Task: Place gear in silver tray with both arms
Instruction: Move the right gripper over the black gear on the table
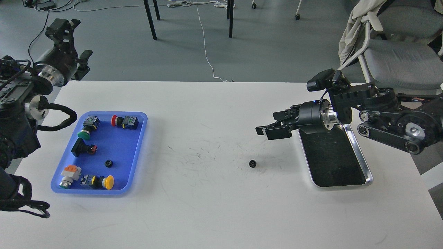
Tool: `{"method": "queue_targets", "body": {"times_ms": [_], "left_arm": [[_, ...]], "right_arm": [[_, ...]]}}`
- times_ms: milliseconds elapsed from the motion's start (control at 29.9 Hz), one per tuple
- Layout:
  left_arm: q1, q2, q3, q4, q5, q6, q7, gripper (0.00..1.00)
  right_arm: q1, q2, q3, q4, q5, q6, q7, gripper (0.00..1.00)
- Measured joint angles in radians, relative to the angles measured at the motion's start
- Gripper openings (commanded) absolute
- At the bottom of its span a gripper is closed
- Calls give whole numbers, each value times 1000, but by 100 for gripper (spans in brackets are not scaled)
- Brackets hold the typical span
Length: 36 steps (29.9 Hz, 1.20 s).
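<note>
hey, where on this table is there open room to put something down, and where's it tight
The widest bare patch is the near strip of the white table, below the blue tray and silver tray. The middle holds only the small black gear. The silver tray's bottom is bare, though the right hand hangs beside its far end. The blue tray is crowded with buttons.

On the surface (214, 207), the gear (252, 164) lies near the middle, with the silver tray (360, 159) to its right and the plastic tray (135, 152) far left. A second gear (109, 163) sits in the plastic tray among push-button switches (124, 121).
</note>
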Motion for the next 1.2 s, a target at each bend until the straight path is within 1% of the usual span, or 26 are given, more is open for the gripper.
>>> {"method": "queue_targets", "body": {"times_ms": [167,368,735,902,1036,1203], "left_arm": [[3,3,0,1,0,0,0,98],[6,6,0,1,0,0,0,98],[16,6,-3,3,-1,0,-10,98],[17,8,-2,3,-1,0,-11,98],[17,8,-2,3,-1,0,-11,98],[20,24,-2,3,-1,0,-13,98]], "right_arm": [[55,81,-83,-1,-67,2,2,97],[73,161,-151,-23,-121,3,2,95],[63,252,-221,-109,-135,2,2,93],[62,301,-252,-120,-135,2,2,86],[62,324,-272,-130,-137,2,2,85],[59,336,-294,-154,-141,2,2,74]]}}
